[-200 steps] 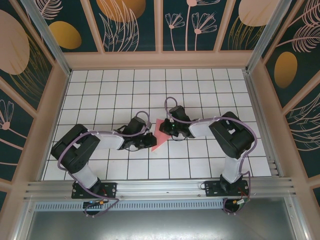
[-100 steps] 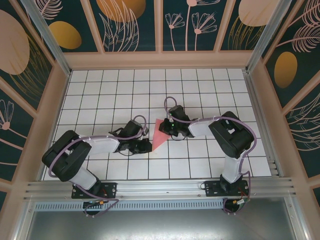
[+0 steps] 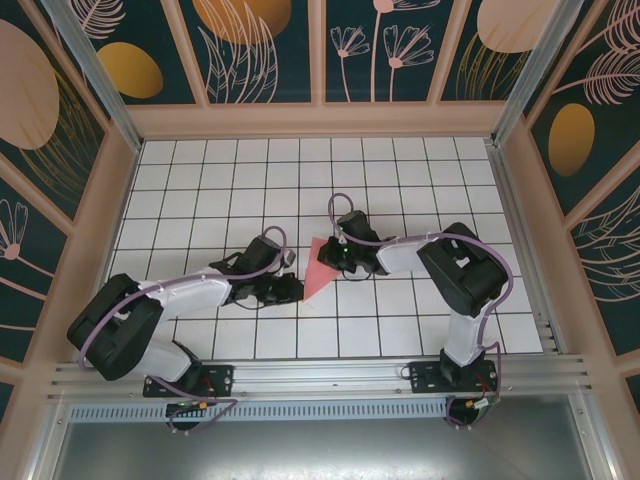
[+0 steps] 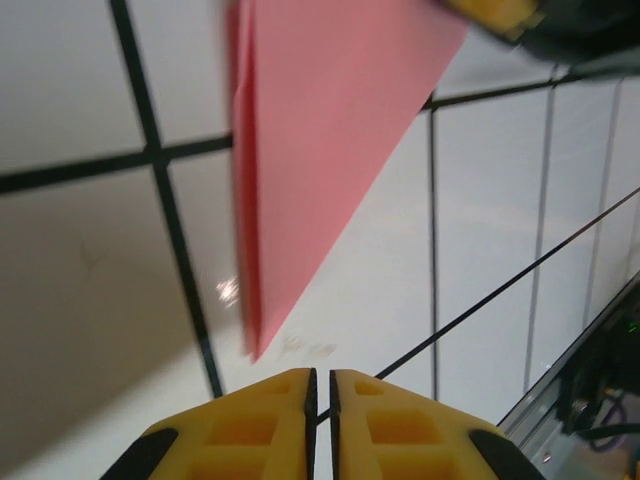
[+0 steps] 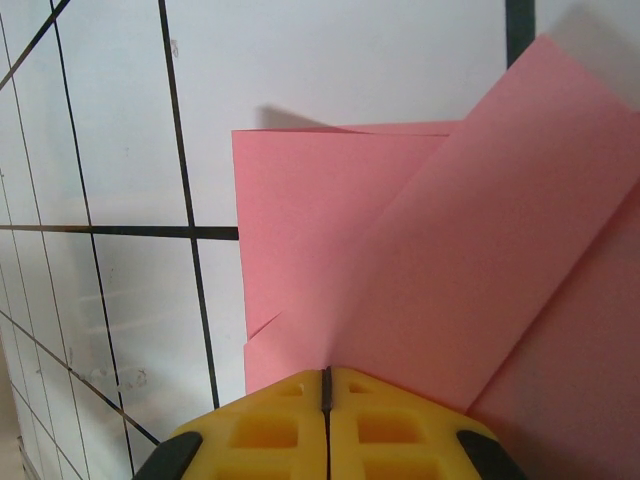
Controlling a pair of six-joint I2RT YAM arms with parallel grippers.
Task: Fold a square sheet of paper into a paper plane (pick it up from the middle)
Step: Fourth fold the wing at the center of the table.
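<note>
One pink paper (image 3: 318, 270), partly folded into a long triangle with overlapping flaps, is seen lying on the tiled table (image 3: 200, 180) near its middle, between the two grippers. The right gripper (image 3: 335, 260) is set over the paper's wide far end with its fingers pressed together and the folded layers meeting right at its tips, though whether a layer is pinched cannot be told. The left gripper (image 3: 293, 290) is placed just beside the paper's near pointed tip, apart from it, with its fingers almost together, a thin slit left between them and nothing gripped.
</note>
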